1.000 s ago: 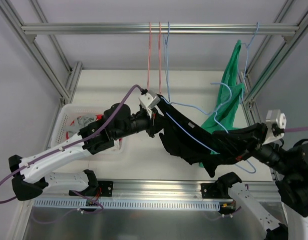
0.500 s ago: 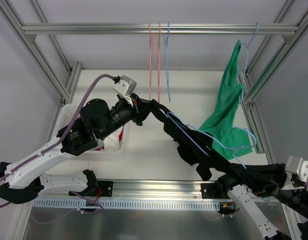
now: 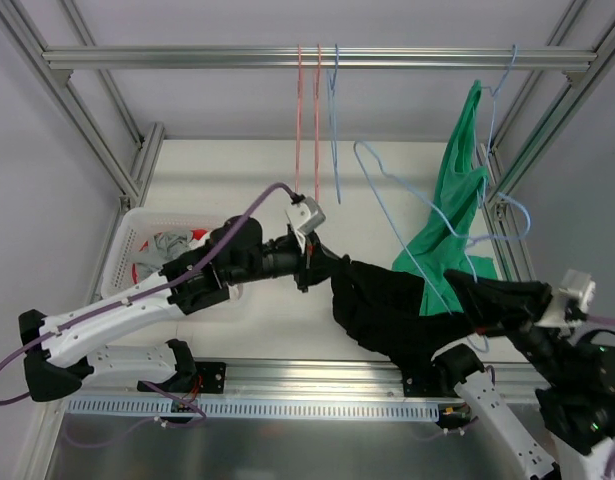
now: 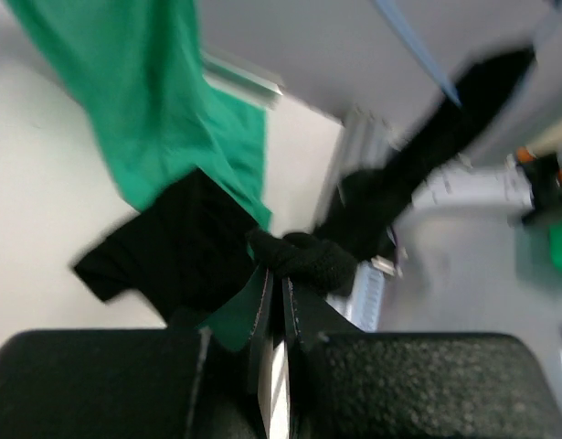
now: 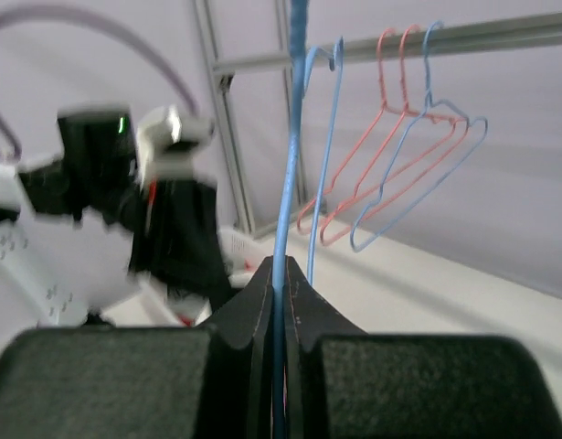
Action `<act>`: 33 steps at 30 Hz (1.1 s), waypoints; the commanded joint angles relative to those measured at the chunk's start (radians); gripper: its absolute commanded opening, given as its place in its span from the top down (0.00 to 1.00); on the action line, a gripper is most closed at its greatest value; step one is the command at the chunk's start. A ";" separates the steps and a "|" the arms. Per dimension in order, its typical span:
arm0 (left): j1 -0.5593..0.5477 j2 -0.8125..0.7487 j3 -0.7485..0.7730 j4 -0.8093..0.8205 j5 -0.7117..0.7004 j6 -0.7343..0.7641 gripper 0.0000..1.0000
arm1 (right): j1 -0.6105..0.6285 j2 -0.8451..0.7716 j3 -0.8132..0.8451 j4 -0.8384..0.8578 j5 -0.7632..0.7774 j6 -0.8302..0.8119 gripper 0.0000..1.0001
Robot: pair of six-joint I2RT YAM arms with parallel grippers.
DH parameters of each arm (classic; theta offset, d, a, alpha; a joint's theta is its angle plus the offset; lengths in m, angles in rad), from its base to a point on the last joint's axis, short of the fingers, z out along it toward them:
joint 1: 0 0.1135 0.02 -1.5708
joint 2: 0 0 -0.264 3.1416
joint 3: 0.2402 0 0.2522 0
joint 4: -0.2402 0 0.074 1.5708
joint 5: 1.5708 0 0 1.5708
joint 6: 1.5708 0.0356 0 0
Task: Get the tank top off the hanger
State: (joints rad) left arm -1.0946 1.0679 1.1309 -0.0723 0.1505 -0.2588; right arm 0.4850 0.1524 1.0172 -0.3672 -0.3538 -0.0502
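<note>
The black tank top hangs in a bunch between the two arms, low over the table. My left gripper is shut on its left end; in the left wrist view the jaws pinch a black fold. My right gripper is shut on the light blue wire hanger, which stands up above the black cloth. In the right wrist view the wire runs straight up from the closed jaws. The hanger's lower end shows just below my right gripper's fingers.
A green top hangs on another blue hanger at the right of the rail. Pink and blue empty hangers hang mid-rail. A white basket with clothes sits at the left.
The right gripper swung the hanger up and back, so most of it now stands above the black cloth. The left gripper dropped down and right with the tank top, which has bunched up.
</note>
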 commanded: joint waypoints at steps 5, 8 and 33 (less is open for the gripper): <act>-0.083 0.000 -0.295 0.281 0.325 -0.034 1.00 | 0.003 0.243 -0.288 1.334 0.338 0.187 1.00; -0.114 0.030 -0.368 0.281 0.270 -0.056 1.00 | 0.004 0.358 -0.290 1.472 0.467 0.013 1.00; -0.128 -0.051 -0.484 0.106 -0.273 -0.194 0.66 | 0.004 0.527 0.125 0.010 0.424 0.010 1.00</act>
State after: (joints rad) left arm -1.2179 1.0534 0.6090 0.0273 -0.1398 -0.4545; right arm 0.4854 0.5423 1.0519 -0.2951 0.0643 -0.0719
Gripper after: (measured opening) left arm 0.276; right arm 0.031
